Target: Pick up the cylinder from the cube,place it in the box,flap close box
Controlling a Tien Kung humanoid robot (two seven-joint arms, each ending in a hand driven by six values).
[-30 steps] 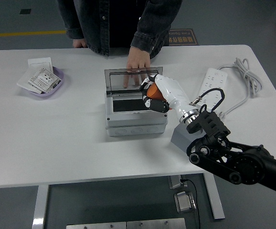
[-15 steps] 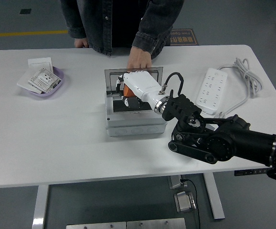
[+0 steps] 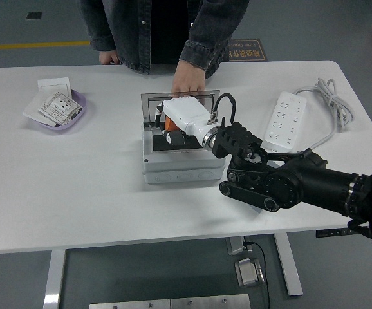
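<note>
The grey box stands at the table's middle with its clear lid swung open toward the far side. My right hand, white with dark fingertips, hovers over the box's dark inside, fingers curled around the orange cylinder. The black right arm crosses the table from the right and hides the grey cube. A person's hand rests on the far edge of the open lid. My left arm does not show.
A purple dish with paper cards sits at the far left, a white card behind it. A white power strip with its grey cable lies at the right. The person stands at the table's far side.
My right hand carried the orange cylinder leftward from the box's right edge to over its inside; the arm now covers the grey cube. The person's hand stayed on the lid.
</note>
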